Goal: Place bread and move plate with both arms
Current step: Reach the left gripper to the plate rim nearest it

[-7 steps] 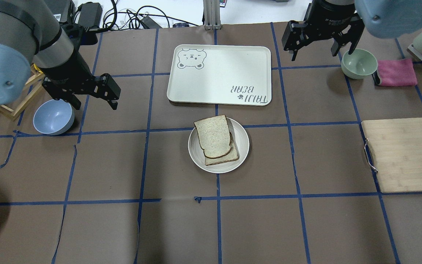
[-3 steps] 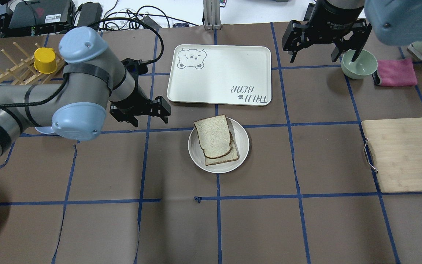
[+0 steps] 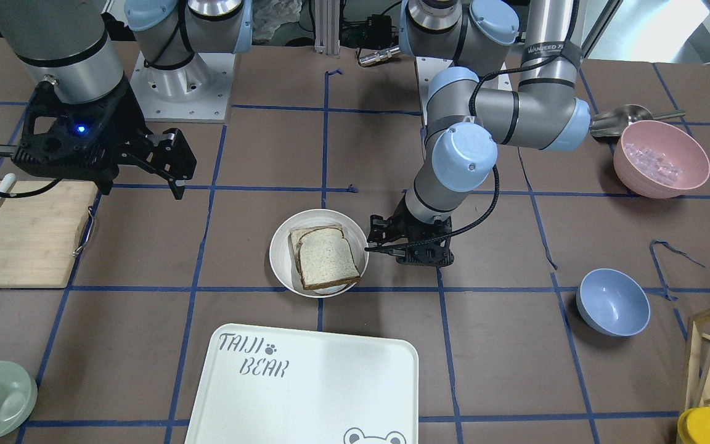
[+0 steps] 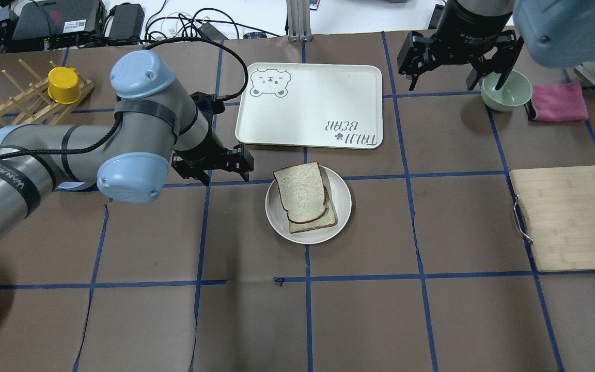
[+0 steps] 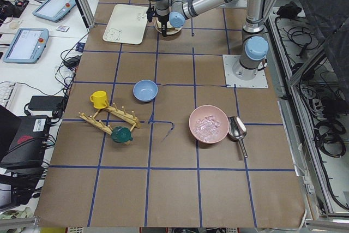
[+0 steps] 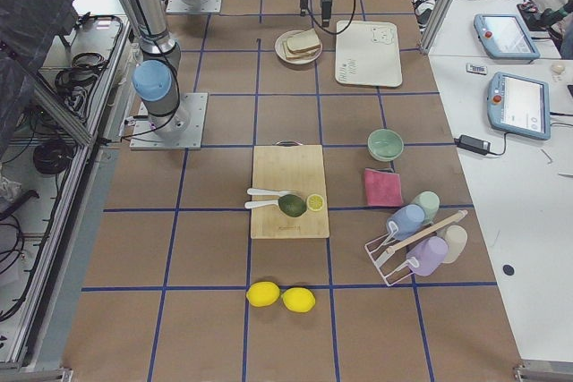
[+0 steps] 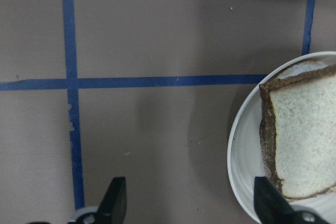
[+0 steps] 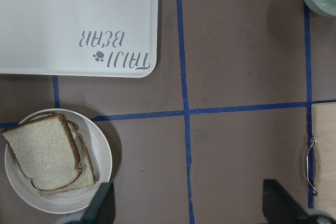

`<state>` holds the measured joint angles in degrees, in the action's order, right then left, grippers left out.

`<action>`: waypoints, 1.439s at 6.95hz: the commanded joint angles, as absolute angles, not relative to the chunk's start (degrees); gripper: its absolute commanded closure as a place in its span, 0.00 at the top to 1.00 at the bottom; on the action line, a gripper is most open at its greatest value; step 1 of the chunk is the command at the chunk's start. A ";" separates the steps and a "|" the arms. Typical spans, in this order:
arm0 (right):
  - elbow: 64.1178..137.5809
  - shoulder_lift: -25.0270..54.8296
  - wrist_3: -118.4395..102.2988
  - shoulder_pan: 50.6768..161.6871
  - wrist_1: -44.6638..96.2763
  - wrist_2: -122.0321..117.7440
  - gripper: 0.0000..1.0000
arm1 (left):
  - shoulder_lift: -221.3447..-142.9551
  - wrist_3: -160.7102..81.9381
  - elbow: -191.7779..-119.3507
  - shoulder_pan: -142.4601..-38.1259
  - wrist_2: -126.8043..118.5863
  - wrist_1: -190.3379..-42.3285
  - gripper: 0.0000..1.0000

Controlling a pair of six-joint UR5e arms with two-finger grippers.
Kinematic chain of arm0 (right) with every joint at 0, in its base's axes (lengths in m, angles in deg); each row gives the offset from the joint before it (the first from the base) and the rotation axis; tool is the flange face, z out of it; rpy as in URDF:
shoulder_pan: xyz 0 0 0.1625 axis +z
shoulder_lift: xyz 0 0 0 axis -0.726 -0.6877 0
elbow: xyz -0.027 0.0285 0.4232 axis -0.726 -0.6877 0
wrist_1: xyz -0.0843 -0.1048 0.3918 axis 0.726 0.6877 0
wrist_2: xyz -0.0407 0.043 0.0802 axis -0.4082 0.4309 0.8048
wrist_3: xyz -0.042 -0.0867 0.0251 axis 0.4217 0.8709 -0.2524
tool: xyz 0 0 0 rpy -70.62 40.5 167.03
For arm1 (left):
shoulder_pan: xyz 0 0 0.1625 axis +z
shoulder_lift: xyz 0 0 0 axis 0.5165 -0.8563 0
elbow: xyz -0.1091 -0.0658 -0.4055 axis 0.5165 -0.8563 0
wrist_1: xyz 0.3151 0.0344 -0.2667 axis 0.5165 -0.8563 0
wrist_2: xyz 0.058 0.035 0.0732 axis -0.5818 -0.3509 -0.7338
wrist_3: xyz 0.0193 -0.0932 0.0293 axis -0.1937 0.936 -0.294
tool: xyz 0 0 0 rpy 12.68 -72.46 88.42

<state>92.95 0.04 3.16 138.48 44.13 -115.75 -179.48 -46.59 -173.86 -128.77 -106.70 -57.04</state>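
The plate [image 4: 345,192] sits mid-table with two stacked slices on it. The bread [image 4: 301,191], dark-crusted with a rounded top, lies on top of a paler slice [image 4: 326,221]. My left gripper [image 4: 226,173] is open and empty, low over the table just left of the plate's rim. In the left wrist view [image 7: 191,205] its right finger is over the plate's edge [image 7: 236,150], beside the bread [image 7: 304,140]. My right gripper [image 4: 457,72] is open and empty, high at the back right, far from the plate [image 8: 105,150].
The TAIJI BEAR tray [image 4: 308,106] lies just behind the plate. A green bowl [image 4: 505,89] and a pink cloth [image 4: 558,102] are at the back right. A cutting board [image 4: 566,217] is at the right, and a blue bowl [image 3: 612,302] is behind the left arm.
My left arm has swung right from beside the blue bowl to the plate's left rim, gripper still open. The right gripper has barely moved. Plate and bread are unmoved.
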 commanded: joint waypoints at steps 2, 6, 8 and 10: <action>93.02 0.07 3.16 138.48 44.25 -115.61 1.00 | -183.47 -42.96 -174.37 -133.13 -106.68 -55.78 0.75; 93.02 -0.11 3.07 138.75 44.16 -115.43 1.00 | -185.49 -44.71 -174.72 -133.14 -106.59 -55.51 0.39; 93.20 -0.11 3.07 138.75 44.16 -115.43 1.00 | -185.58 -44.54 -174.37 -133.14 -106.68 -55.25 0.00; 93.28 -0.11 3.07 138.75 44.33 -115.34 1.00 | -184.36 -42.26 -174.11 -132.88 -106.42 -54.46 0.00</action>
